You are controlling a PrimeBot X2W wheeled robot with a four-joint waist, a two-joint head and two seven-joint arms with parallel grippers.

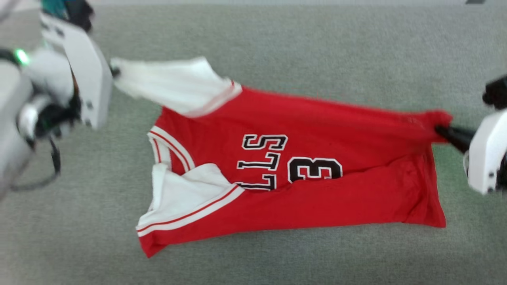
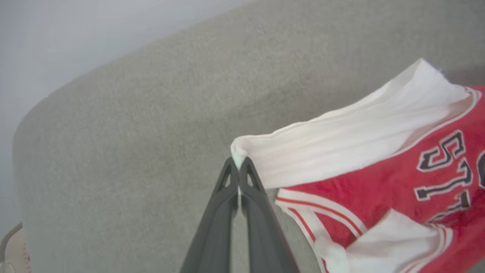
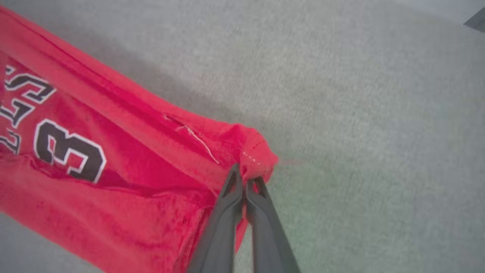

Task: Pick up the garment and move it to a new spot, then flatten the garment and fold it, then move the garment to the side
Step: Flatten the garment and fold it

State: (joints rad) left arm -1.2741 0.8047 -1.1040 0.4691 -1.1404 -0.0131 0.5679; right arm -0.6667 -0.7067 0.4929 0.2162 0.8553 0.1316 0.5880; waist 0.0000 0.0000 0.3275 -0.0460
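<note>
One garment (image 1: 317, 198), red with two white sleeves, striped trim and black lettering, apparently "LLS 3", lies stretched across mid-frame on the grey surface (image 1: 277, 39). The left end effector (image 2: 238, 162) pinches a sleeve tip, upper left; the right end effector (image 3: 246, 178) pinches a hem corner, right.

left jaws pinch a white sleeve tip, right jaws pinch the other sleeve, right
No: the jaws of the right gripper pinch a red hem corner of the garment, not a sleeve, per the right wrist view. The rest holds.
</note>
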